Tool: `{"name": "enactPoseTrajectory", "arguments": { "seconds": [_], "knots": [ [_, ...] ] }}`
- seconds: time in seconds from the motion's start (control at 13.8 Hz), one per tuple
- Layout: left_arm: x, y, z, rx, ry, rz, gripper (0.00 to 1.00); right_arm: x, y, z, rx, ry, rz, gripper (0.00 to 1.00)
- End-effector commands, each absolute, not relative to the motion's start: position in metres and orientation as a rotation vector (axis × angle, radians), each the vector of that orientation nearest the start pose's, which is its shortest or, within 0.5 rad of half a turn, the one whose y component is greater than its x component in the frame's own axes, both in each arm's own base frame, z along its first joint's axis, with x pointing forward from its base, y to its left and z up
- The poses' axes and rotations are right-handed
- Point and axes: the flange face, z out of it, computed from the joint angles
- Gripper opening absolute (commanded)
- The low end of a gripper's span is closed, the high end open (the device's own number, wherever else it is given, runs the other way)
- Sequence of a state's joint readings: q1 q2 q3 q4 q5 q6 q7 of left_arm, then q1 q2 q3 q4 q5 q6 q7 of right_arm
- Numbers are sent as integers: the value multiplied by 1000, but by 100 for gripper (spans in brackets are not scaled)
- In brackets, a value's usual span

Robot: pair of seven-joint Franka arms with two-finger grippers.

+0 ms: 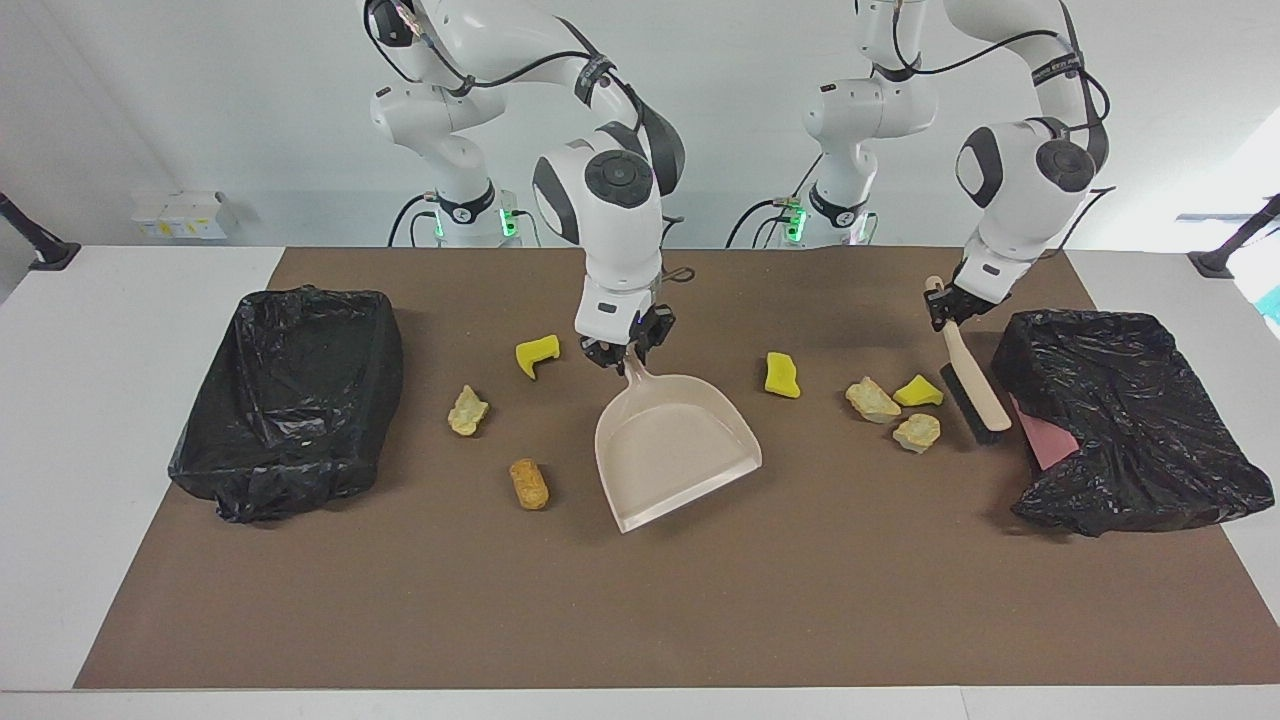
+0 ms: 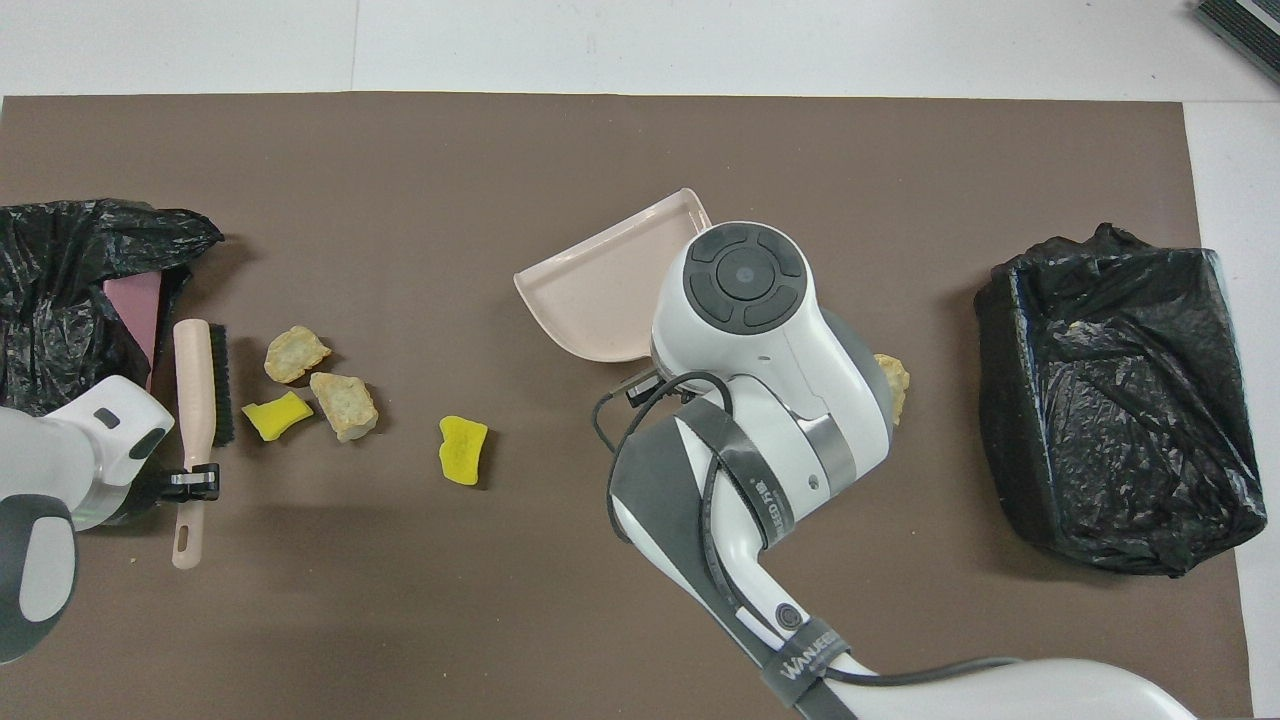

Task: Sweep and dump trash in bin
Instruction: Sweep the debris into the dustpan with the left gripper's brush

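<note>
At the bench's right-arm end sits a black-lined bin (image 1: 290, 400). Near it, toward the middle, lie a bent yellow sponge chunk (image 1: 537, 354), a pale beige lump (image 1: 467, 411) and an orange-brown bread-like lump (image 1: 529, 483). The right end effector (image 1: 626, 352) is clamped on the handle of the beige dustpan (image 1: 672, 450), which hangs tilted over the middle of the brown mat (image 1: 640, 620), its mouth turned toward the bench's edge farthest from the robots. Toward the left arm's end lie another yellow sponge chunk (image 1: 781, 375), then two beige lumps (image 1: 872, 399) (image 1: 917, 432) with a yellow wedge (image 1: 918, 391) touching them. The left end effector (image 1: 947, 305) is clamped on the handle of the brush (image 1: 975, 395), whose bristles are just beside that cluster. A second black-lined bin (image 1: 1130, 420) lies at the left-arm end.
</note>
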State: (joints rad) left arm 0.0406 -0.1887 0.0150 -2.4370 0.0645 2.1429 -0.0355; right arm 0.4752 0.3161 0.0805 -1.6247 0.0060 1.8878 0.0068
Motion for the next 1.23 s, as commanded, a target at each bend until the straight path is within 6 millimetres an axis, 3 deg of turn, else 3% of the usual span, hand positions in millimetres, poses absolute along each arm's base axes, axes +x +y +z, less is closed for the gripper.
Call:
{"name": "enactPoseTrajectory", "arguments": {
  "seconds": [0.0,0.14,0.36,0.43,0.8,1.16],
  "knots": [
    [454,11,357,-3062,11,178,0,541,327,434,-2896,-1233,171,0],
    [455,-20,348,-3057,108,185,0,547,303,424,-2824,-1381,208,0],
    [457,-46,345,-3053,221,160,0,553,275,410,-2600,-1716,251,0],
    [457,-52,345,-3054,247,155,0,549,272,410,-2585,-1736,255,0],
    [448,-80,344,-3078,280,171,0,524,286,373,-2529,-1923,322,0],
    [440,-108,344,-3137,266,188,0,500,287,360,-2395,-2144,272,0]
  ]
}}
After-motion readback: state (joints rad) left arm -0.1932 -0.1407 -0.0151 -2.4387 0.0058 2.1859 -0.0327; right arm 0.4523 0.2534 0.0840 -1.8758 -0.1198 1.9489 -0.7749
